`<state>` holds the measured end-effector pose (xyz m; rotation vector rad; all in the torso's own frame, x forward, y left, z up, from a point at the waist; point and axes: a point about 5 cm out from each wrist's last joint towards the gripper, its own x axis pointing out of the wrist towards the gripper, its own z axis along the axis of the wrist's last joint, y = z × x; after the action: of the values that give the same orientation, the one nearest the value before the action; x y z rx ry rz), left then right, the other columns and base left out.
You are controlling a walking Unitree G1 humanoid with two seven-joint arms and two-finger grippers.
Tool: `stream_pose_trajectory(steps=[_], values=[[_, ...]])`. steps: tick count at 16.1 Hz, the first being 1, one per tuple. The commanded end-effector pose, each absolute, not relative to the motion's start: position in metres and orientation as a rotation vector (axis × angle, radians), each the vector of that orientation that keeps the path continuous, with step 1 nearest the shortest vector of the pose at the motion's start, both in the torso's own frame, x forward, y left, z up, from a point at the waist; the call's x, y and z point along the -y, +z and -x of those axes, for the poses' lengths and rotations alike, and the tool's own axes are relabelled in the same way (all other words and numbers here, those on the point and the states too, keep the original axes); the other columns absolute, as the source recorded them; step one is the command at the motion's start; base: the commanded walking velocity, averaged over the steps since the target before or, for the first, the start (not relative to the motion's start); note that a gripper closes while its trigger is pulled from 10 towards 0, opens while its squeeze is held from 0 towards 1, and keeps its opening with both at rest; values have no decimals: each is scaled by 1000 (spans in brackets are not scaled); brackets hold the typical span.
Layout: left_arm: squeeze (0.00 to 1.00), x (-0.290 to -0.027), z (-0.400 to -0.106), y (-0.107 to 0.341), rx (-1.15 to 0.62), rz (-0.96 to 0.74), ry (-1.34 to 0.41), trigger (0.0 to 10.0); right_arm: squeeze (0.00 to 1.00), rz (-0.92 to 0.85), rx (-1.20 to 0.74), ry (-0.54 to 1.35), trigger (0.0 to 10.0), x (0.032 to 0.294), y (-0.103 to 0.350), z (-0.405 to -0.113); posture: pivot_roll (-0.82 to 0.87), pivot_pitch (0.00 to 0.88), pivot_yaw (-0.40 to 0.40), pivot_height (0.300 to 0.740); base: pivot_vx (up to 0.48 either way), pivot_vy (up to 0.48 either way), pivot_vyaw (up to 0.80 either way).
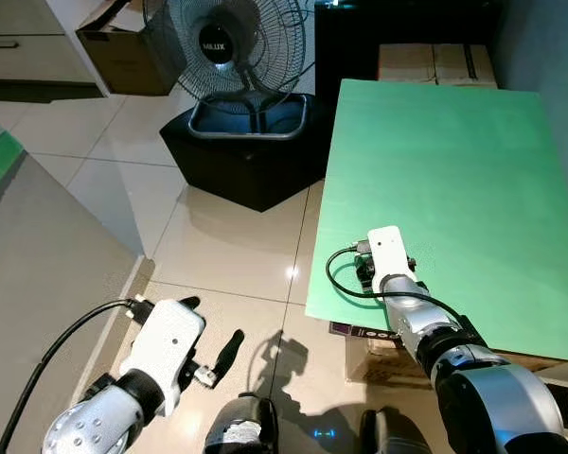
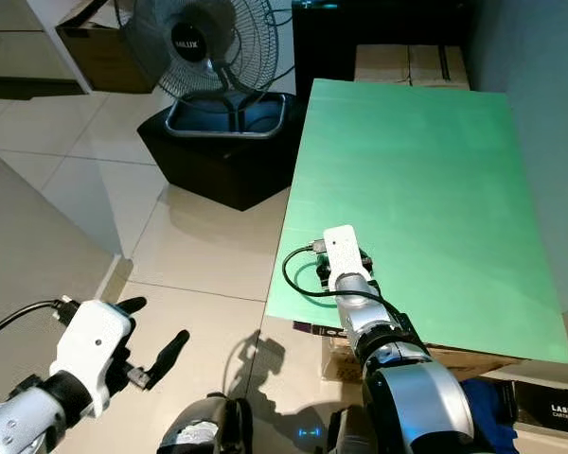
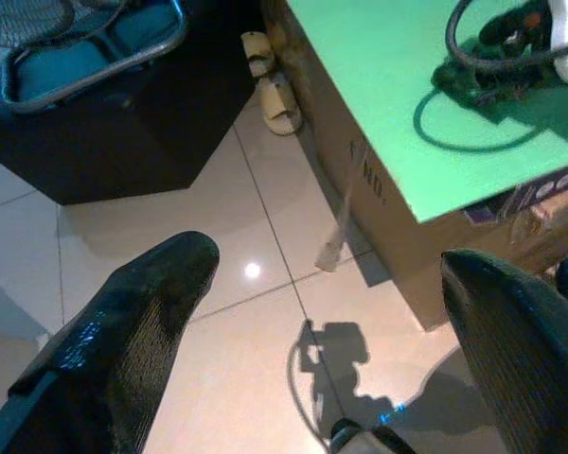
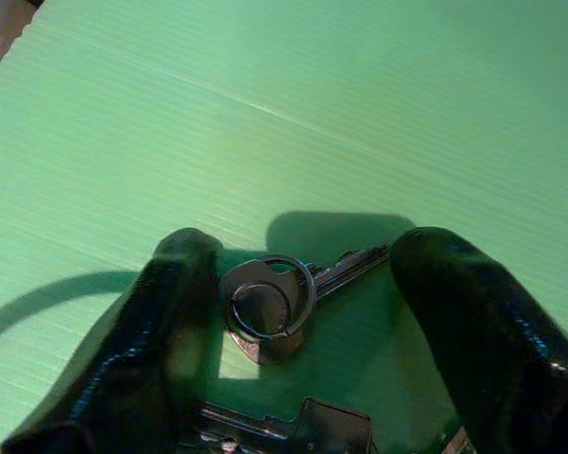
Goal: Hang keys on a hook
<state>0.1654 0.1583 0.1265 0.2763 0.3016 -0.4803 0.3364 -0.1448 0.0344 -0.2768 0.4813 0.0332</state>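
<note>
The keys (image 4: 270, 303) lie flat on the green board (image 4: 360, 113) between the spread fingers (image 4: 161, 322) of the right gripper (image 4: 293, 312), nearer one finger, and, probably light, rigid and slippery, are best pinched across the ring and key heads.

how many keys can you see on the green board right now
1 clearly: a key on a metal ring lies on the green board between the open right claw's fingers. More metal near the wrist view's edge may be another key; cannot tell.
</note>
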Motion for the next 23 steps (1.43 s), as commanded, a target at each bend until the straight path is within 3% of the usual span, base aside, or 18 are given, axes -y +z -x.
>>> stream_pose_trajectory(steps=[1,8,19,23], values=[[0,-159,-164,123,-323,-278,-476,10000,0,291,-531,14,0,152,24,-328,142,213,103,713,0,0,0],[0,-157,-169,123,-311,-274,-476,10000,0,309,-532,1,0,154,23,-327,131,203,99,713,0,0,0],[0,-153,-176,115,-296,-256,-467,10000,0,358,-330,-62,0,140,35,-329,56,195,44,713,0,0,0],[0,-149,-179,112,-287,-246,-470,10000,0,366,-198,-93,0,146,43,-321,8,183,30,713,0,0,0]])
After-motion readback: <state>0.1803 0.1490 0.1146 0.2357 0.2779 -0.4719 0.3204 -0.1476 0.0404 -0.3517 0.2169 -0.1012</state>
